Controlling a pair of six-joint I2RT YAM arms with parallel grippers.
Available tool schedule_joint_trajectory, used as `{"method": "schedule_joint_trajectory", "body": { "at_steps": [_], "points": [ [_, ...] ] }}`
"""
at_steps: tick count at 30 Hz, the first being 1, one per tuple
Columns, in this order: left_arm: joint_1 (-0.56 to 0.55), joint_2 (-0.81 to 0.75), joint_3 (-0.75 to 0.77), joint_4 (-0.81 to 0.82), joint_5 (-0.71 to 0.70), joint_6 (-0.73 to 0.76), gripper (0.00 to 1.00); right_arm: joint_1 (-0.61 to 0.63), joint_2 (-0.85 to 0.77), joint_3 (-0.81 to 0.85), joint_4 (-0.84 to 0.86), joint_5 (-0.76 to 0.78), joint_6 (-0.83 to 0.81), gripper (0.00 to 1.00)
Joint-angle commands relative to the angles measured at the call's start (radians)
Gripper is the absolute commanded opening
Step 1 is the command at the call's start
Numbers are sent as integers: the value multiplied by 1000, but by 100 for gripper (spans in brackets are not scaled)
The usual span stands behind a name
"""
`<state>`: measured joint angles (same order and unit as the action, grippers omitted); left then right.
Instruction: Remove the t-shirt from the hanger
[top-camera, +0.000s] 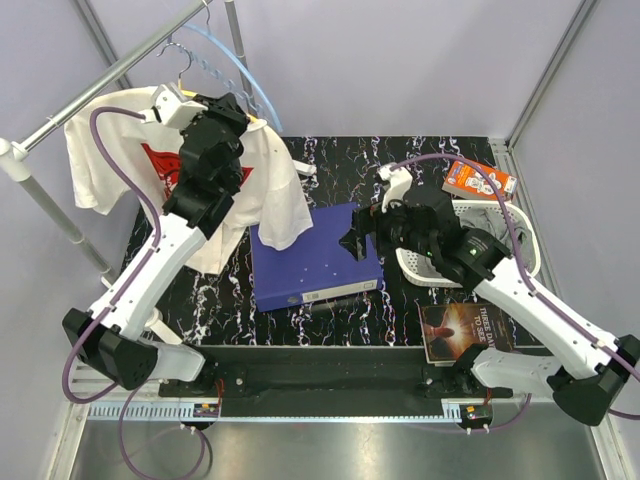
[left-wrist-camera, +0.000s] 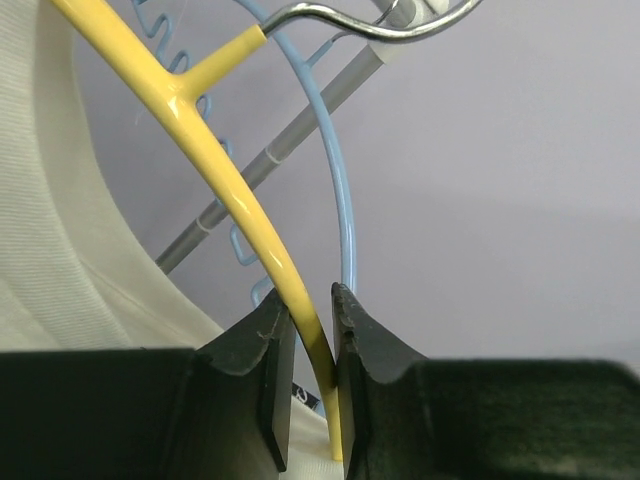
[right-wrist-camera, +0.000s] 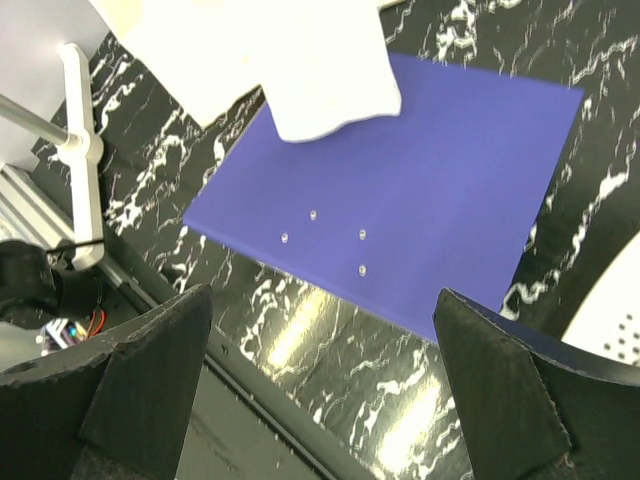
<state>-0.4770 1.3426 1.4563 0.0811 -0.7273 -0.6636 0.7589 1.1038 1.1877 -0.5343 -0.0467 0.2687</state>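
Left tool (left-wrist-camera: 310, 300) was up at the rail (top-camera: 100, 80), upper left of the overhead frame. Its fingers sat on either side of the sloping arm of the yellow hanger (left-wrist-camera: 230, 190), well out toward the tip. I saw no gap on either side in the wrist view, so I read it as pinching the hanger, not cloth. Right tool (right-wrist-camera: 322, 298) was spread wide and held nothing. It hovered over the blue binder (right-wrist-camera: 420, 190) at frame centre, well apart from the shirt's shoulders.

T-shirt (top-camera: 270, 190), white with a red print, hung on that hanger and draped around your left wrist. One low corner hung over the binder's edge; I couldn't tell whether it touched.

Collar pointed up at the rail, hem down toward the tabletop (top-camera: 340, 165). So the long axis ran near vertical, which showed overhead as upper left toward centre. The shoulder line followed the hanger, left to lower right, crossing the rail.

My read: you were anchoring the hanger. Doing that well meant:
- Keep the pinch square on the yellow arm only, clear of the light-blue hanger (left-wrist-camera: 345, 220) just behind it.
- Hold the hanger level now that the hook was off the rail.
- I'd have sent the right tool to the lower-right shoulder or sleeve.
- I'd have slid that side outward along the hanger arm and off its tip. A straight-down pull, I judged, would only load the grip and stretch the collar.
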Motion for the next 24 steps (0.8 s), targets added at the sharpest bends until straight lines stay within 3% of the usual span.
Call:
{"method": "schedule_joint_trajectory", "body": {
  "at_steps": [1, 12, 17, 24],
  "points": [
    [-5, -52, -37, 95, 16, -86, 0, -3, 25, 96, 76, -4, -43, 100],
    [-70, -34, -125, 226, 35, -99, 0, -6, -65, 30, 46, 114, -34, 100],
    [-98, 50, -84, 299, 66, -151, 0, -32, -76, -14, 65, 156, -62, 100],
    [-141, 200, 87, 250, 33, -310, 0, -150, -59, -100, 259, -4, -49, 100]
  ]
}}
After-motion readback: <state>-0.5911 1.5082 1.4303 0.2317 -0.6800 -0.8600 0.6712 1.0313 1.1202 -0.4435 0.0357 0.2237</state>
